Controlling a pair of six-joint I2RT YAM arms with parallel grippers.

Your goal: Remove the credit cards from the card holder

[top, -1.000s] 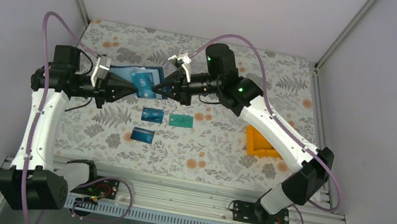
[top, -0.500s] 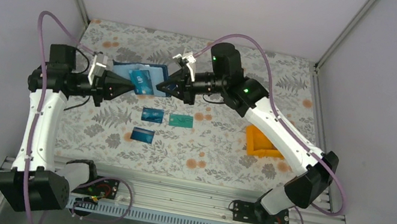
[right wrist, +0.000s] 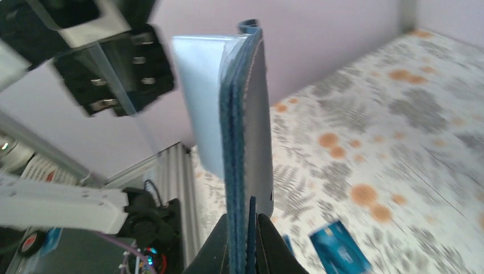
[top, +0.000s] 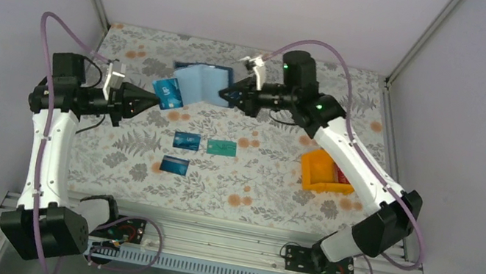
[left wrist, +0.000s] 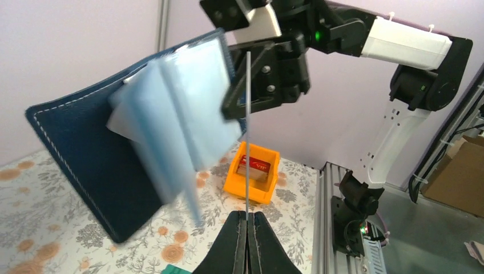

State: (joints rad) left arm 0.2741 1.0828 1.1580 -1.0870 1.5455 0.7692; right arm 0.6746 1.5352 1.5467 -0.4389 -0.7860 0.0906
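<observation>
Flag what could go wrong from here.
1. The left gripper pinches the blue card by one edge only, in the air; it may pivot or slip when moved.
2. The right gripper holds the card holder by one edge, pockets fanned open; it may swing or drop.
3. Releasing high could land the card on the cards on the table.

card (top: 170, 93) left of holder (top: 206, 82), bin (top: 316, 173) right

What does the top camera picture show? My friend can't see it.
The left gripper pinches a blue card next to the open card holder, which the right gripper holds up. Three more cards lie on the flowery table, and an orange bin sits at right.
</observation>
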